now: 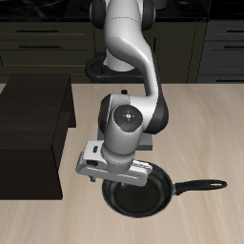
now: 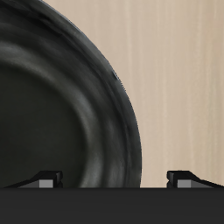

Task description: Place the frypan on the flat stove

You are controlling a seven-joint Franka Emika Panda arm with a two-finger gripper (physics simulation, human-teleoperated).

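Note:
The frypan is round and black and rests on the table near the front edge. Its long thin handle points sideways. My gripper hangs just above the pan's rim on the side away from the handle. In the wrist view my gripper is open. One fingertip is over the pan's dark inside and the other over the bare table, with the frypan's rim between them. Nothing is gripped. The flat stove is mostly hidden under the arm, just behind the pan.
A large dark brown box stands on the table beside the arm, farther back than the pan. The robot's own arm covers the middle of the table behind the pan. Dark cabinets line the back.

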